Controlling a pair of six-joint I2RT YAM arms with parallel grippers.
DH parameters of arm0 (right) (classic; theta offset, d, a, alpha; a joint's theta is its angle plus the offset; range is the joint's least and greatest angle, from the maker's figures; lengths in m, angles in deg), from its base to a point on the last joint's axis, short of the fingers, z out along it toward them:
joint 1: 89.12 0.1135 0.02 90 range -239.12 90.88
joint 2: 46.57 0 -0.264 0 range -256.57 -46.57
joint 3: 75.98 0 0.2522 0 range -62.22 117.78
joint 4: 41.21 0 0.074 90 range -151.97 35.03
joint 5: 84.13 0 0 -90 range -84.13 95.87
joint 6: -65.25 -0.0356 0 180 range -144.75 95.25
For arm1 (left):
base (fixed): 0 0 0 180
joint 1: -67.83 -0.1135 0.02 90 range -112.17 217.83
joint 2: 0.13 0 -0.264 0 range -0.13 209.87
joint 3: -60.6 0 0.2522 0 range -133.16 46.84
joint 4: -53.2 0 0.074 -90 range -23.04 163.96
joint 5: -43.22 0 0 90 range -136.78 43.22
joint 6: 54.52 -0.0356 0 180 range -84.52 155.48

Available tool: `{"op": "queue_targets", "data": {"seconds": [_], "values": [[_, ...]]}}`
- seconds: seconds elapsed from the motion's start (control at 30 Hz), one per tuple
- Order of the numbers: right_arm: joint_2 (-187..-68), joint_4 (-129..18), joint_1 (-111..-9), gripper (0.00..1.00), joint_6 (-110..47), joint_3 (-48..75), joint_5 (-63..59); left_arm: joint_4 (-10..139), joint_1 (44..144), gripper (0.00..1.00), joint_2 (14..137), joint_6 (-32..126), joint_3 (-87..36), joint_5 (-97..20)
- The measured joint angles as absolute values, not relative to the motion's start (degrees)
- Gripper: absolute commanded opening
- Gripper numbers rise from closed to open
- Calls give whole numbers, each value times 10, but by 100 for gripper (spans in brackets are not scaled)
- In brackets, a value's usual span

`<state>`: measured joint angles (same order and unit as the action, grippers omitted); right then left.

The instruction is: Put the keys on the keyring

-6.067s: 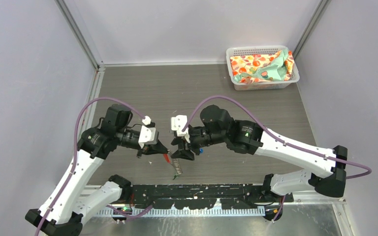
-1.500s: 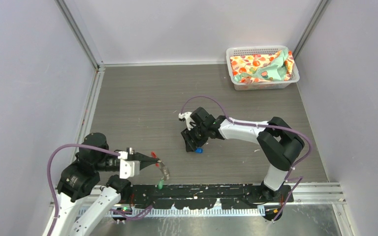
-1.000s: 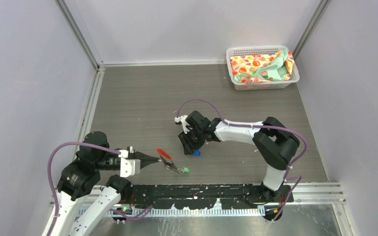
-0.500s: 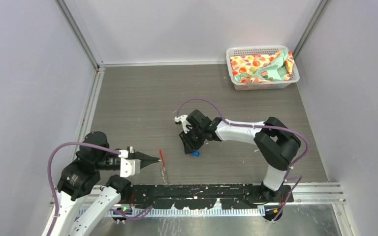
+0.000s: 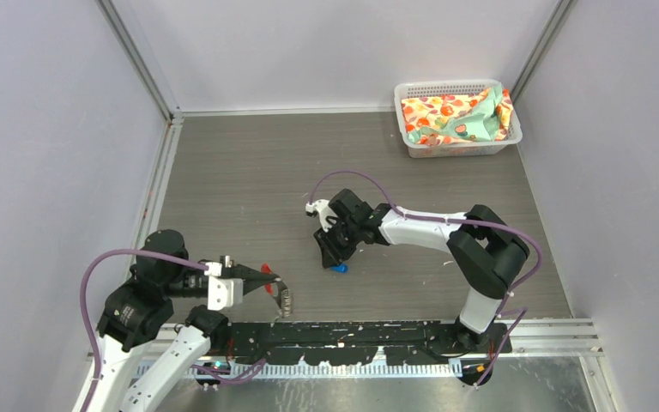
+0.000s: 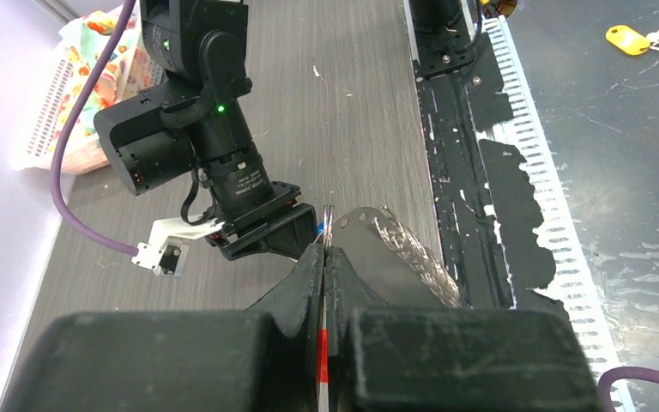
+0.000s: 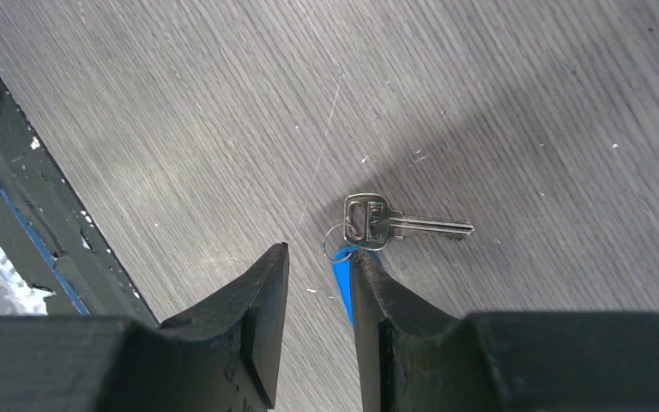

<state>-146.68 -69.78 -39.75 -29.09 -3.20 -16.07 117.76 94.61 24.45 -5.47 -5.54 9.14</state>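
The left claw (image 6: 322, 254) is pressed tight together. It pinches the silvery wire ring, beside the flat red tag (image 6: 320, 365) of the keyring (image 6: 405, 256). The silvery wire ring sticks out just past the tip of this claw, right next to the tag. Seen from above, this claw is low on the left side of the table (image 5: 249, 172). It is near the black rail (image 5: 377, 330) at the front edge, and the ring hangs by its tip.

The right claw (image 7: 317, 257) points down at the middle of the table. Its two fingers stand a little apart, and bare wood shows between them. It is not pinching anything. The blue key (image 7: 367, 219) lies flat on the table right at the fingertips. Its blue part touches the inside of one finger and is partly hidden behind it. The silvery part lies just past the tips, with its blade pointing off to the side. A tiny thin loop joins the two parts.

The two claws are well apart.

Far away, in the back right corner, sits a white basket (image 5: 412, 142). A bright cloth (image 5: 455, 116) with many colours is stuffed inside it.
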Motion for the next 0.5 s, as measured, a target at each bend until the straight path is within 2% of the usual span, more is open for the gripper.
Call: {"op": "queue_targets", "data": {"seconds": [0.1,0.3,0.33,0.37,0.4,0.5], "values": [[-1467,-701,-398,48,-284,-32,-154,1178,946,0,244,-54,-55,91],[-1466,-707,-398,54,-275,-32,-131,1176,946,0,245,-52,-55,91],[-1464,-708,-398,63,-275,-32,-126,1174,946,0,245,-50,-55,91],[-1459,-710,-398,92,-274,-32,-121,1173,946,0,245,-49,-55,91],[-1451,-713,-398,99,-274,-32,-113,1171,946,0,245,-47,-55,91],[-1393,-727,-403,100,-280,-32,-83,1168,946,0,245,-39,-56,91]]}}
